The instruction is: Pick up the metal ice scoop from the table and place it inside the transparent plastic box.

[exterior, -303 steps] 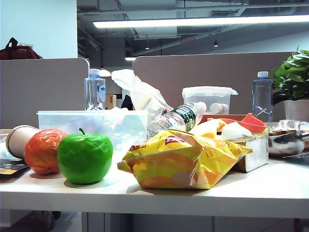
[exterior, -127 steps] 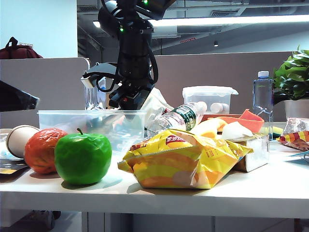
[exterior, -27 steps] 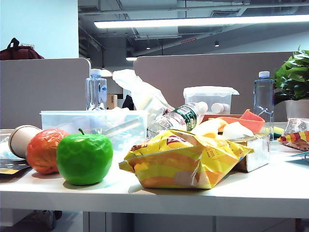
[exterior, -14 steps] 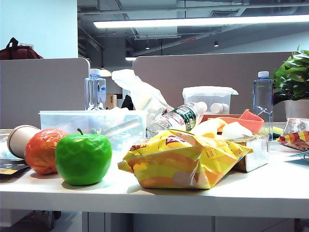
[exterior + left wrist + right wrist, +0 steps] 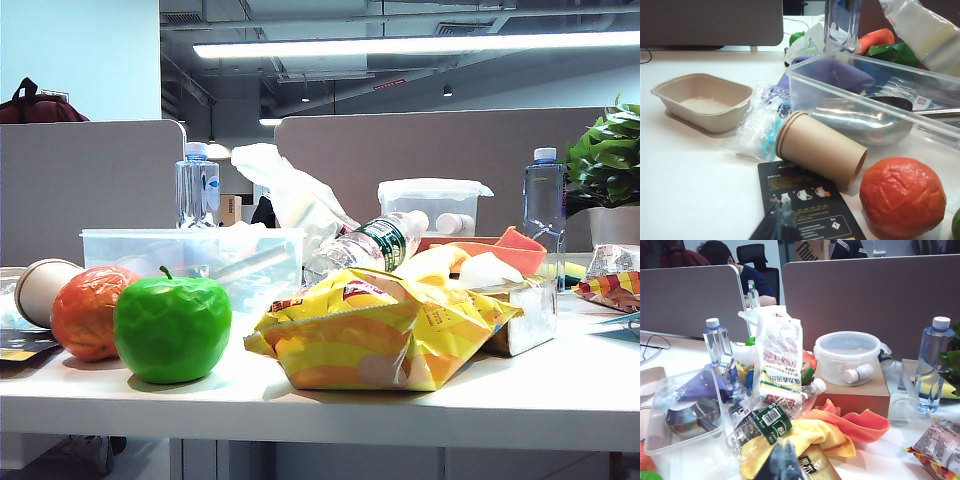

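Jaws: right gripper (image 5: pixel 781 460) pressed together, empty, above the clutter; left gripper (image 5: pixel 781 222) low over the surface (image 5: pixel 685 170), its opening unreadable. Metal ice scoop (image 5: pixel 860 120) lies inside the transparent plastic box (image 5: pixel 920 120), paper cup (image 5: pixel 820 150) just beside.

Open from above: transparent plastic box (image 5: pixel 190 255), metal ice scoop (image 5: pixel 692 417) inside. Hemmed in near side by green apple (image 5: pixel 172 327) and orange ball (image 5: pixel 88 311), right by lying bottle (image 5: pixel 368 245), far by upright bottle (image 5: pixel 197 186).
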`<move>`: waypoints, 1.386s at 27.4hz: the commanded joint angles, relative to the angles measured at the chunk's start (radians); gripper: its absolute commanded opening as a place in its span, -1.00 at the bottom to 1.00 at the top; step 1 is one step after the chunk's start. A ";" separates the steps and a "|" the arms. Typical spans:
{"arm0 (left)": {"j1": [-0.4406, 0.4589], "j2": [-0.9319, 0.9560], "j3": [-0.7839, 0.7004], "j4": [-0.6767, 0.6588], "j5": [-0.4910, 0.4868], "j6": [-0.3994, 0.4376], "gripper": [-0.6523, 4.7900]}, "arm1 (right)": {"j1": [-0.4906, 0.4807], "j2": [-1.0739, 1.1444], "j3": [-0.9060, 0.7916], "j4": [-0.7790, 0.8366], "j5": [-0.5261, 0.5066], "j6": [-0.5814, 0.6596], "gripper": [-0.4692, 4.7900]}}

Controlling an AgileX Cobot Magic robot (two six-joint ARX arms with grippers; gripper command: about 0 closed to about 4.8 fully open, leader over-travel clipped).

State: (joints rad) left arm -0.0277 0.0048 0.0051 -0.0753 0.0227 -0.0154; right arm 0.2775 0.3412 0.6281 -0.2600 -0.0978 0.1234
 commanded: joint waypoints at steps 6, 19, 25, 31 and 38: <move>0.001 0.000 0.002 0.005 0.000 0.004 -0.78 | 0.001 -0.003 0.004 0.009 0.029 -0.011 -0.82; 0.000 0.000 0.002 0.005 0.000 0.004 -0.78 | -0.153 -0.239 -0.274 0.100 0.118 -0.029 -0.82; 0.000 0.000 0.002 0.005 0.000 0.004 -0.78 | -0.161 -0.338 -0.448 0.223 0.146 -0.021 -0.82; 0.000 0.000 0.002 0.005 0.000 0.004 -0.78 | -0.162 -0.338 -0.580 0.386 0.148 -0.020 -0.82; 0.000 0.000 0.002 0.005 0.000 0.004 -0.78 | -0.166 -0.338 -0.626 0.383 0.148 -0.019 -0.82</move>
State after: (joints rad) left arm -0.0277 0.0048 0.0051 -0.0761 0.0227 -0.0154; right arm 0.1143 0.0017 0.0051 0.1204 0.0471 0.1005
